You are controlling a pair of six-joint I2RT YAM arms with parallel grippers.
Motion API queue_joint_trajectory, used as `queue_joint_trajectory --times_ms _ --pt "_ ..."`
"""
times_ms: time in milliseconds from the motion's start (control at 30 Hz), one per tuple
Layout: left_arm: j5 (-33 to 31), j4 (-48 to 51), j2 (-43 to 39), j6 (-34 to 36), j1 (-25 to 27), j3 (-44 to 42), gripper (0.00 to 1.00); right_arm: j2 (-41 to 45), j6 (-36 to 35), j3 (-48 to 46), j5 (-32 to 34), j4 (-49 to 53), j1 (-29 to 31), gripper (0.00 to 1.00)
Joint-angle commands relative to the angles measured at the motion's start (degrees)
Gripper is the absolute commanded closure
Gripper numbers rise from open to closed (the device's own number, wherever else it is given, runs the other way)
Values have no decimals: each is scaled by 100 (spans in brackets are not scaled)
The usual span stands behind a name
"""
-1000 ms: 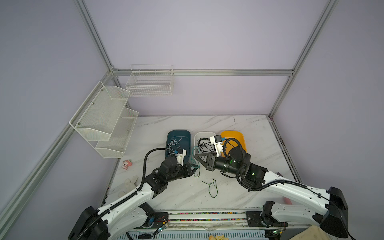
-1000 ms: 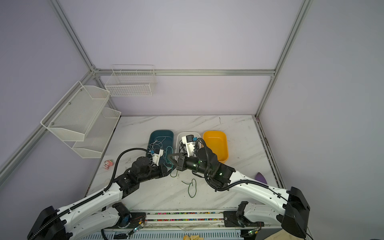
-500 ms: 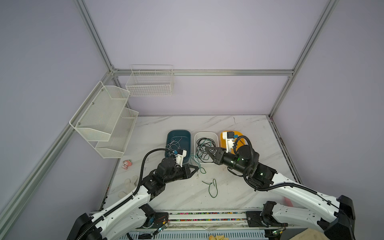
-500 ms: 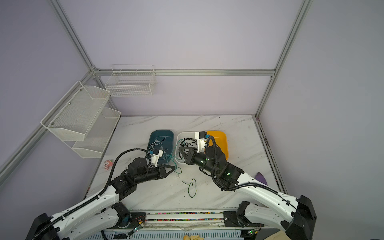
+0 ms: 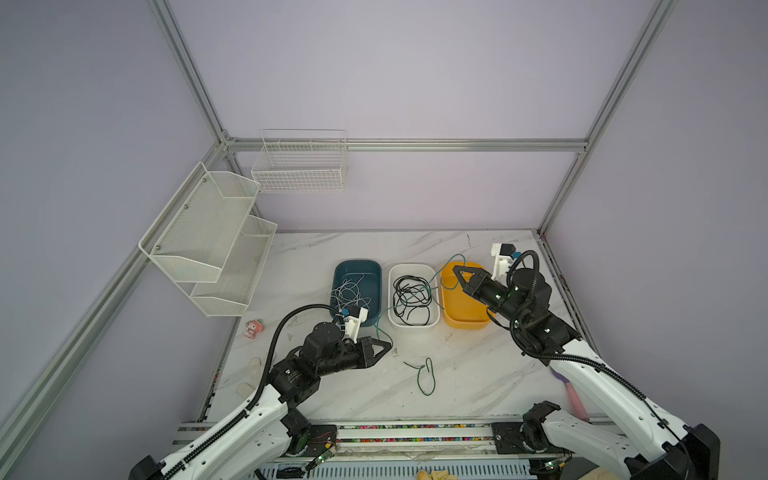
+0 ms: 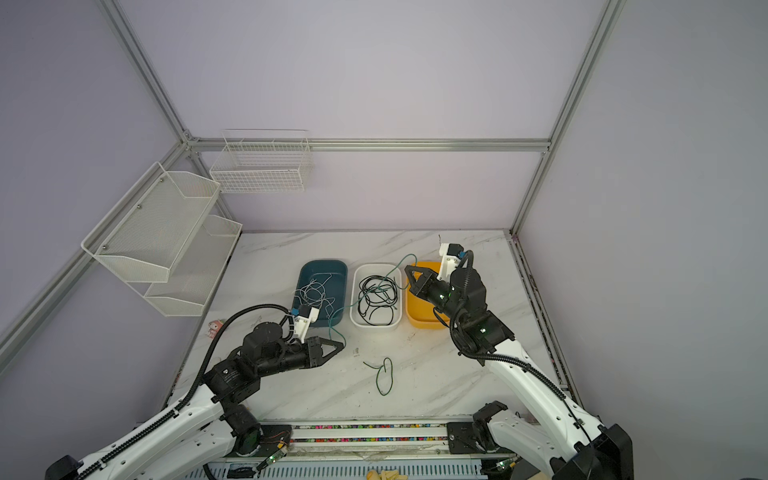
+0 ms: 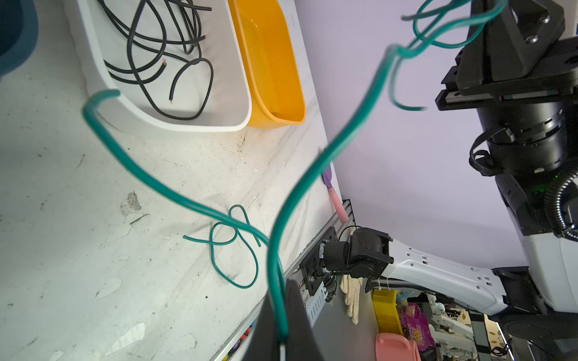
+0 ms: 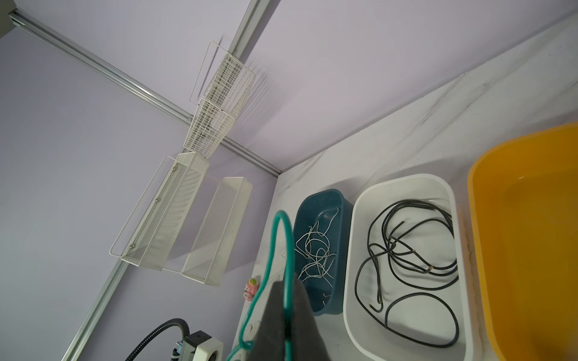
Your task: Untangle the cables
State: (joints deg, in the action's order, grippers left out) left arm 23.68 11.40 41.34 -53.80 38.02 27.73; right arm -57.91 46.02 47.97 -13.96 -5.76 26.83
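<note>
Soft even light, near green cable blurred

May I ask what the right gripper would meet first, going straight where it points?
Seemingly free: the right gripper points past the blue tray toward the table's back-left corner and wall; depth unclear.

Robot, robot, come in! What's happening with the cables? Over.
Left fingers and right fingers shut on one green cable. It hangs slack between them, crossing over the white tub of black cables. Second green cable loose on the table.
</note>
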Motion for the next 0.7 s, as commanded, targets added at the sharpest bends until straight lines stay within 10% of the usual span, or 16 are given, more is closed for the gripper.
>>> queue_joint_trajectory --times_ms 0,367,667 --pt "110 285 -107 176 21 -207 100 -167 28 -115 -286 83 -462 100" --pt "-306 1246 -548 345 12 234 100 -1216 -102 -346 -932 -77 -1753 100" --pt "-650 2115 -688 727 17 995 100 -1745 -489 -402 -105 -13 -2005 100"
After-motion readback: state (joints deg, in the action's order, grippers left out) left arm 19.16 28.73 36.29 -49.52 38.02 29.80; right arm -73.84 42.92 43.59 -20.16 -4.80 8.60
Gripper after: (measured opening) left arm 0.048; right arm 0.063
